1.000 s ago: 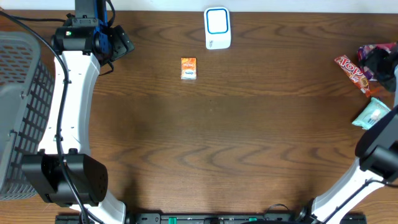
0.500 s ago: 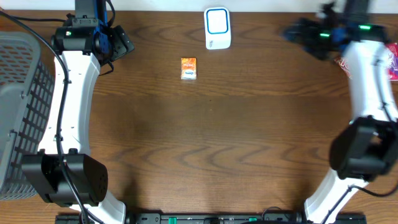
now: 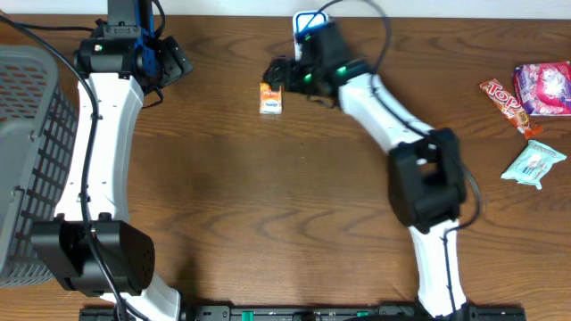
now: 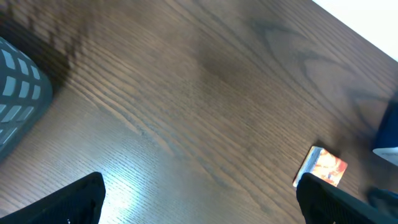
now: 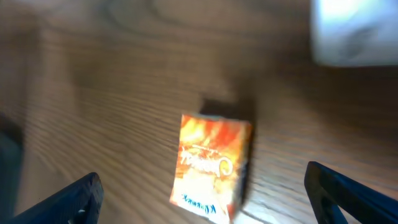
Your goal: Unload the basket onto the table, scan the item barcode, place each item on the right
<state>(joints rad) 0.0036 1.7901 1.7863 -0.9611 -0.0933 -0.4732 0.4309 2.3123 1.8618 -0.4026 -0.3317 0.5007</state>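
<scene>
Looks like the pickup step: right tool (image 3: 284, 76) hangs over the orange snack packet (image 3: 270, 98) lying on the desk (image 3: 268, 205) beside the white scanner (image 5: 348, 31), fingers wide apart and empty. Left tool (image 3: 174, 61) is spread too, off to the side. Next it'd need to drop, clamp, then face the barcode at the scanner.

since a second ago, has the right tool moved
Yes. The right tool has swung left across the table, from the snacks at the right edge to right beside the orange packet, which has stayed put.
</scene>
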